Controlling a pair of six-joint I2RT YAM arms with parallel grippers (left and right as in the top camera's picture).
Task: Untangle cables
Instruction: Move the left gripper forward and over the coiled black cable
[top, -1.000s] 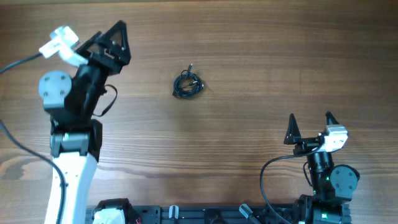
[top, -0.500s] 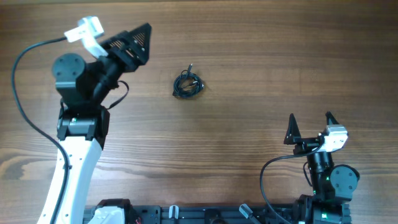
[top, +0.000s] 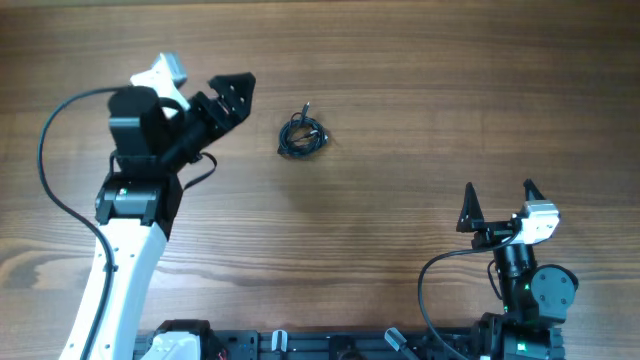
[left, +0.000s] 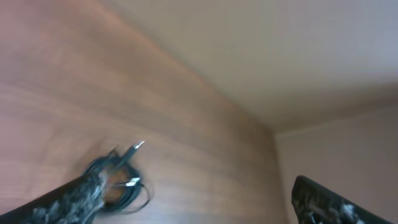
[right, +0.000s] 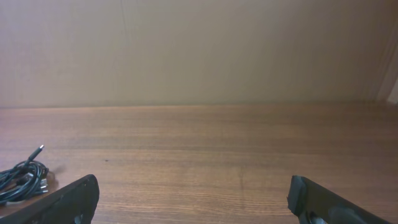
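Both of my grippers stand with the jaws spread wide and hold nothing. On my left side, the arm reaches out over the wooden table, with its forearm turned toward the middle, so the left gripper points to the right and a little to the far edge, in the direction of the cables. The right gripper is low at the near right of the table, over its base, its two fingers pointing to the far edge, well apart from the cables. The cables lie on the table left of the centre, nearer to the far edge, as one small dark knotted bundle that is almost round, so I cannot name a clear long axis. One plug end sticks out of the bundle toward the far edge. In my left wrist view the bundle sits just beside my left finger, partly hidden behind it, but this picture is blurred. In my right wrist view it lies far to the left. Between the left gripper and the bundle I see only bare wood. A thick black arm cable loops beside my left arm.
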